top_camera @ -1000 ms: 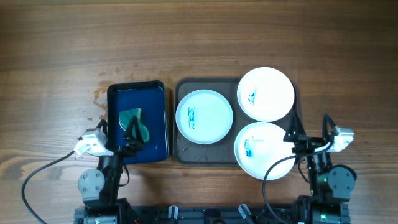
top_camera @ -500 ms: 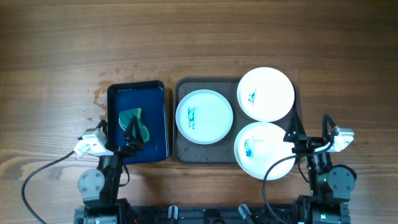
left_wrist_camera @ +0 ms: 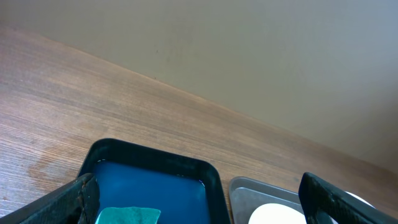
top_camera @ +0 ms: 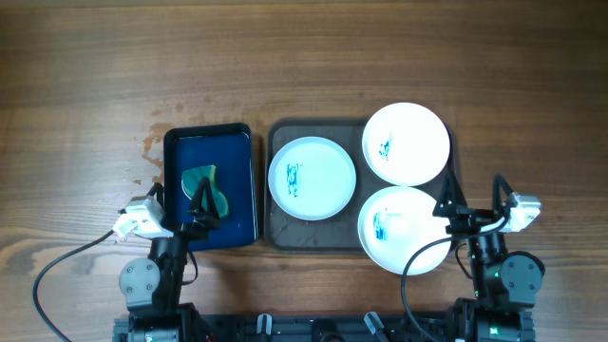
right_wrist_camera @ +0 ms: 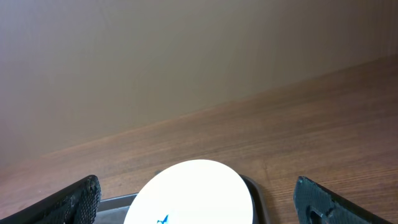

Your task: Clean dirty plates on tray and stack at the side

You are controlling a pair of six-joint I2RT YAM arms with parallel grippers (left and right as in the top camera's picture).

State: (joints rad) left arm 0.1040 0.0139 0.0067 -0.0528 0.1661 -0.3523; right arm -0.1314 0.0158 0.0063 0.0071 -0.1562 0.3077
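Three white plates with blue smears lie on the grey tray [top_camera: 283, 234]: one on the left [top_camera: 312, 178], one at the far right [top_camera: 407, 143], one at the near right [top_camera: 399, 229]. My left gripper [top_camera: 188, 204] hangs open over the near end of a blue tray, empty. At the grey tray's near right corner my right gripper [top_camera: 471, 199] stands open beside the near right plate, holding nothing. In the left wrist view the gripper [left_wrist_camera: 196, 202] frames the blue tray and a plate edge [left_wrist_camera: 277, 215]. A plate [right_wrist_camera: 193, 183] shows between the right gripper's [right_wrist_camera: 196, 202] fingers.
A glossy blue tray [top_camera: 237, 185] left of the grey one holds a teal sponge [top_camera: 204, 188], also seen as sponge [left_wrist_camera: 127, 216] in tray [left_wrist_camera: 155, 186]. A stain marks the wood [top_camera: 152, 147] beside it. Cables run along the near edge.
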